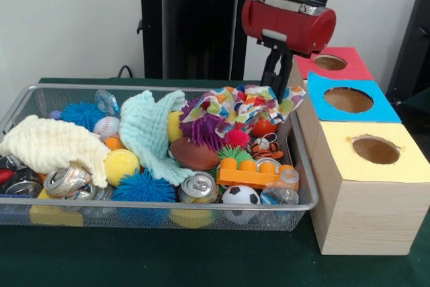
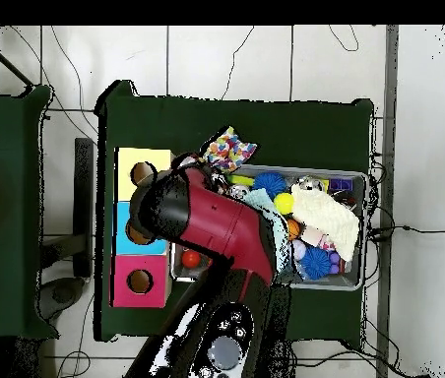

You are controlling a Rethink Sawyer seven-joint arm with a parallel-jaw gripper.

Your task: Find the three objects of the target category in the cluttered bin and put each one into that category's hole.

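Clamped on the far edge of a multicoloured patterned cloth (image 1: 250, 104), the jaws of the black gripper (image 1: 276, 87) appeared to hold the fabric part-lifted above the near right corner of the wire mesh bin (image 1: 304, 186), though the fingertips themselves were hidden behind the folds.

Seen from the front, left to right, the bin held a cream waffle-weave cloth (image 1: 50, 144) draped over crushed drink cans (image 1: 67, 181), then a mint green knitted cloth (image 1: 149, 132) spread across the middle, then the patterned cloth at the right. Balls, spiky rubber toys and an orange toy brick (image 1: 256, 172) lay between and beneath them.

Just beside the bin's right wall stood a row of wooden boxes, each with a round hole: the yellow-topped box (image 1: 373, 156) nearest, the blue-topped box (image 1: 349, 102) behind it, and the red-topped box (image 1: 332, 64) farthest.

Three cloths in the bin suggested fabric was the target category, and the step in hand looked like the first pick, with none of the three yet posted. Which hole belongs to cloth could not be told from the scene. The next move likely called for raising the cloth clear of the clutter without dragging neighbouring toys, carrying it right over the boxes, and feeding the loose fabric fully through the chosen opening.

In the overhead view the red arm (image 2: 228, 226) covered much of the bin.
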